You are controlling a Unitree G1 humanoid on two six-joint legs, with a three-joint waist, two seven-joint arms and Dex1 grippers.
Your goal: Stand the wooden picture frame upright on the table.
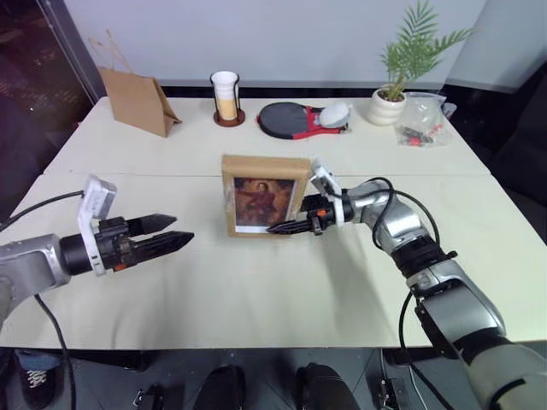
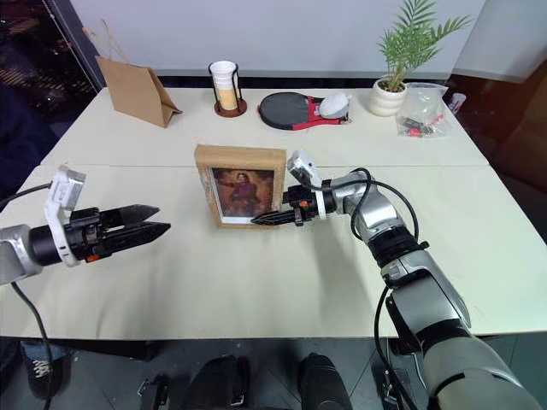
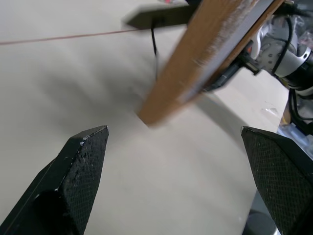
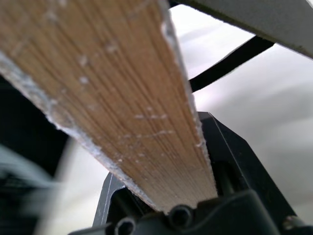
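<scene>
One wooden picture frame (image 1: pixel 265 196) held upright above table (image 1: pixel 256 282), right gripper (image 1: pixel 286 226) clamping its edge; left gripper (image 1: pixel 167 235) spread wide, apart

Light-grained wooden picture frame (image 1: pixel 266 196) above a smooth matt table (image 1: pixel 256 282).

The wooden picture frame (image 2: pixel 240 185) is held upright above the table (image 2: pixel 256 282), its lower right edge pinched by the right claw (image 2: pixel 267 219).

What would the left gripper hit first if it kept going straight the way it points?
Probably the wooden picture frame: the open left gripper aims across the table at its lower edge, though depth is hard to judge.
</scene>
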